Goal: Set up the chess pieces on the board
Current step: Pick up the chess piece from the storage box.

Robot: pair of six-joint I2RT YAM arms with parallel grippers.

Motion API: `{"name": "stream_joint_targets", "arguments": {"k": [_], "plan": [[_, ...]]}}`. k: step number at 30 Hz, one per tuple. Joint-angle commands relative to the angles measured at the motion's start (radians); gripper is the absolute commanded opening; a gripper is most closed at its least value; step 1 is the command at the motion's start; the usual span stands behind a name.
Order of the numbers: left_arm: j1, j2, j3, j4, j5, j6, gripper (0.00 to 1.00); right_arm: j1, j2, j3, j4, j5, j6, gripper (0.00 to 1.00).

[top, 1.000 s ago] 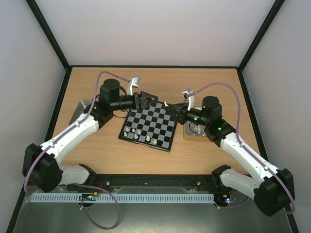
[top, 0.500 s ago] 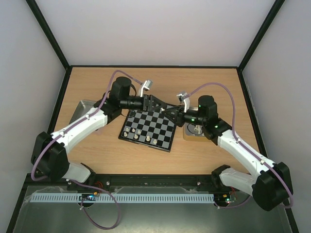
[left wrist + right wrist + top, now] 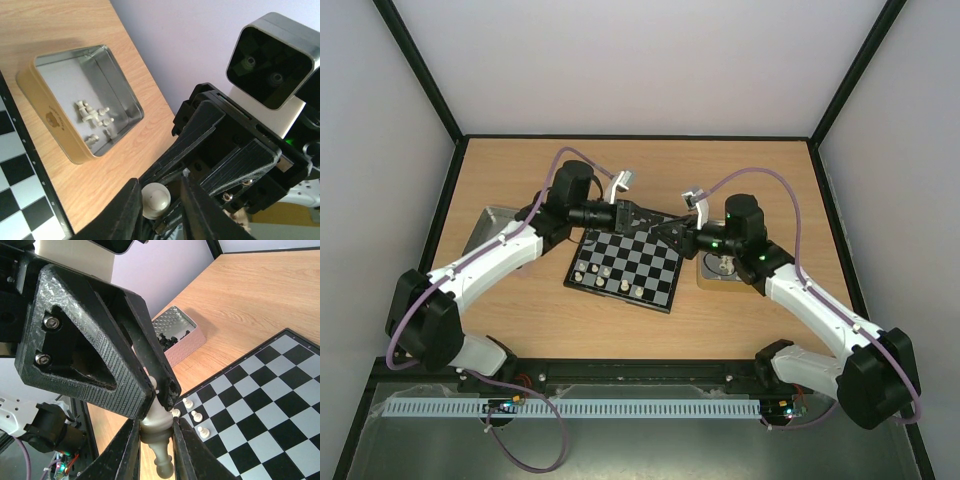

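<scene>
Above the far edge of the board [image 3: 625,262] my two grippers meet tip to tip. My right gripper [image 3: 156,434] is shut on the wide collar of a cream-white chess piece [image 3: 159,415]. My left gripper [image 3: 642,220] comes in from the other side, and its fingers [image 3: 167,375] are open around the same piece. In the left wrist view the piece's round end [image 3: 156,200] sits between my left gripper's [image 3: 159,199] fingers. A few white pawns [image 3: 197,416] stand on the board [image 3: 270,390] near its left side.
A silvery tin [image 3: 186,342] with black pieces lies left of the board. A gold-sided tin [image 3: 52,117] with white pieces [image 3: 92,117] lies right of the board, under the right arm [image 3: 750,245]. Walls close in the table's back and sides.
My left arm swung right to meet the right gripper over the board's far edge, and its open jaws came around the piece. The right gripper shifted slightly left, still holding the piece.
</scene>
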Motion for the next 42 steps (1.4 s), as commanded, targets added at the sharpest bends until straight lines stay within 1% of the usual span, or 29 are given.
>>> {"name": "stream_joint_targets", "arguments": {"k": [1, 5, 7, 8, 11, 13, 16, 18, 21, 24, 26, 28, 30, 32, 33, 35, 39, 41, 42], "plan": [[-0.004, 0.008, 0.021, -0.003, 0.000, 0.008, 0.16, 0.007, 0.004, 0.034, 0.028, -0.008, -0.002, 0.17], [-0.005, 0.006, 0.022, 0.005, 0.000, 0.004, 0.08, 0.007, 0.000, 0.033, 0.028, -0.012, -0.001, 0.18], [-0.006, 0.003, 0.023, 0.010, 0.001, 0.002, 0.04, 0.007, -0.002, 0.032, 0.029, -0.012, 0.001, 0.20], [-0.006, 0.002, 0.023, 0.010, 0.001, 0.001, 0.03, 0.007, -0.005, 0.031, 0.031, -0.013, 0.004, 0.23], [-0.005, -0.005, 0.024, 0.011, -0.010, 0.000, 0.02, 0.007, -0.018, 0.018, 0.055, -0.007, 0.027, 0.38], [-0.004, -0.011, 0.027, 0.015, -0.014, -0.009, 0.02, 0.007, -0.036, -0.009, 0.108, -0.007, 0.066, 0.47], [-0.002, -0.020, 0.028, 0.037, -0.013, -0.049, 0.02, 0.007, -0.064, -0.050, 0.199, -0.010, 0.156, 0.50], [0.002, -0.030, 0.025, 0.064, -0.011, -0.095, 0.02, 0.007, -0.084, -0.086, 0.293, -0.001, 0.244, 0.52], [0.009, -0.044, 0.015, 0.139, -0.007, -0.200, 0.02, 0.007, -0.102, -0.142, 0.457, 0.046, 0.418, 0.54], [0.009, -0.052, 0.000, 0.267, 0.020, -0.341, 0.02, 0.007, -0.102, -0.184, 0.606, 0.091, 0.571, 0.57], [0.009, -0.057, -0.008, 0.353, 0.032, -0.418, 0.02, 0.006, -0.102, -0.197, 0.676, 0.133, 0.653, 0.57], [0.008, -0.060, -0.010, 0.402, 0.032, -0.464, 0.02, 0.007, -0.098, -0.207, 0.774, 0.162, 0.777, 0.56], [0.010, -0.062, -0.015, 0.436, 0.030, -0.497, 0.02, 0.009, -0.086, -0.222, 0.924, 0.184, 0.928, 0.53], [0.012, -0.060, -0.016, 0.447, 0.023, -0.512, 0.02, 0.009, -0.075, -0.246, 1.084, 0.207, 1.043, 0.50], [0.011, -0.059, -0.017, 0.450, 0.023, -0.517, 0.02, 0.009, -0.074, -0.252, 1.117, 0.221, 1.079, 0.49], [0.014, -0.062, -0.024, 0.470, 0.016, -0.533, 0.02, 0.009, -0.077, -0.256, 1.114, 0.244, 1.110, 0.45], [0.017, -0.063, -0.031, 0.484, 0.007, -0.546, 0.02, 0.009, -0.080, -0.242, 1.033, 0.252, 1.103, 0.41], [0.020, -0.065, -0.036, 0.489, 0.005, -0.550, 0.02, 0.009, -0.081, -0.235, 0.982, 0.256, 1.087, 0.40], [0.022, -0.067, -0.039, 0.492, 0.006, -0.552, 0.02, 0.010, -0.083, -0.235, 0.957, 0.261, 1.075, 0.42]]}}
